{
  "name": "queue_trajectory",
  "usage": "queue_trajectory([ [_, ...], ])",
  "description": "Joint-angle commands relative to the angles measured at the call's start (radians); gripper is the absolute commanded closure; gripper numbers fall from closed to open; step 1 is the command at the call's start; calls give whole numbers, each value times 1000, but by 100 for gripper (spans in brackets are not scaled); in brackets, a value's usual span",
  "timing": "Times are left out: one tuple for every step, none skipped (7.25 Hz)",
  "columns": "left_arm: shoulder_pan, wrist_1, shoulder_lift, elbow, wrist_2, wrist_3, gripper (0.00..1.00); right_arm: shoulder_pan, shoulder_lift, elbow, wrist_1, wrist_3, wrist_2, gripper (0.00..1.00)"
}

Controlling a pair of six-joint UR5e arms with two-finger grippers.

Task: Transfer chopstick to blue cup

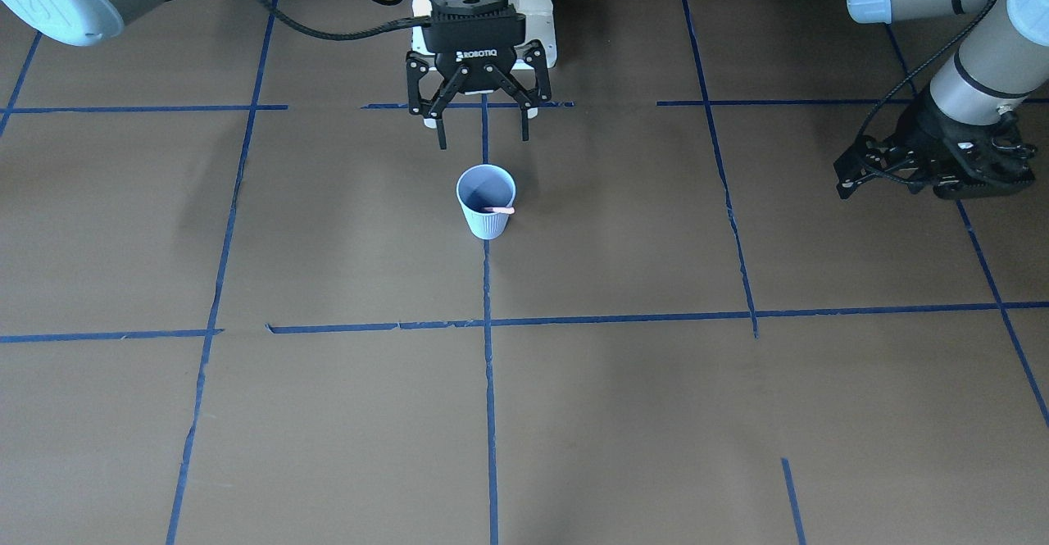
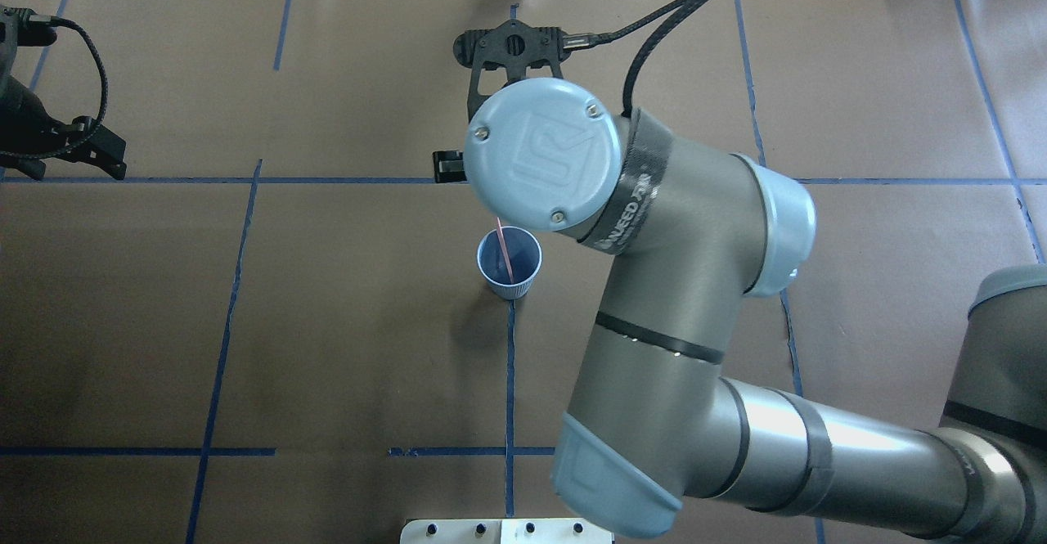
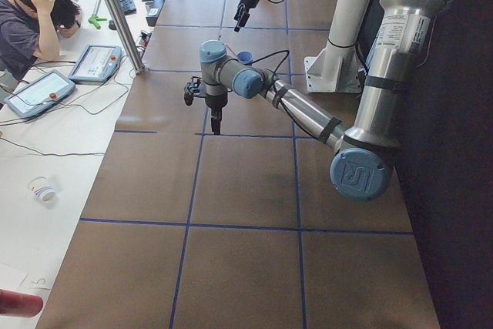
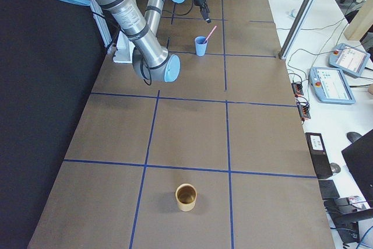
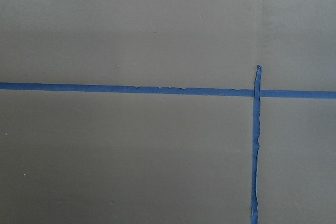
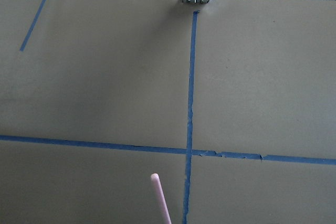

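Observation:
The blue cup (image 1: 486, 205) stands upright near the table's middle, on a blue tape line. A pale pink chopstick (image 1: 498, 210) leans inside it, its end over the rim. The cup (image 2: 509, 270) and chopstick (image 2: 504, 248) also show in the overhead view, and the chopstick's tip (image 6: 160, 198) in the right wrist view. My right gripper (image 1: 481, 131) hangs open and empty above the table, just on the far side of the cup. My left gripper (image 1: 842, 180) is far off to the side, low over the table, with its fingers wide apart and holding nothing.
A brown cup (image 4: 186, 196) stands alone at the table's end on my right. Blue tape lines (image 1: 489, 324) divide the brown paper table cover into squares. My right arm's elbow (image 2: 695, 282) hangs over the table far to the right of the blue cup.

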Motion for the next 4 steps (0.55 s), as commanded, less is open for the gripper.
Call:
queue_trajectory([
  [-58,0,43,0,-73,74,0,175,-163,132,1,-110,235,0],
  [-118,6,77,6,-109,198,0,288,-212,142,2,-216,369,0],
  [-169,9,100,17,-111,284,0,397,-284,139,4,-349,490,0],
  [-207,7,119,67,-120,367,0,504,-353,124,4,-539,590,0],
])
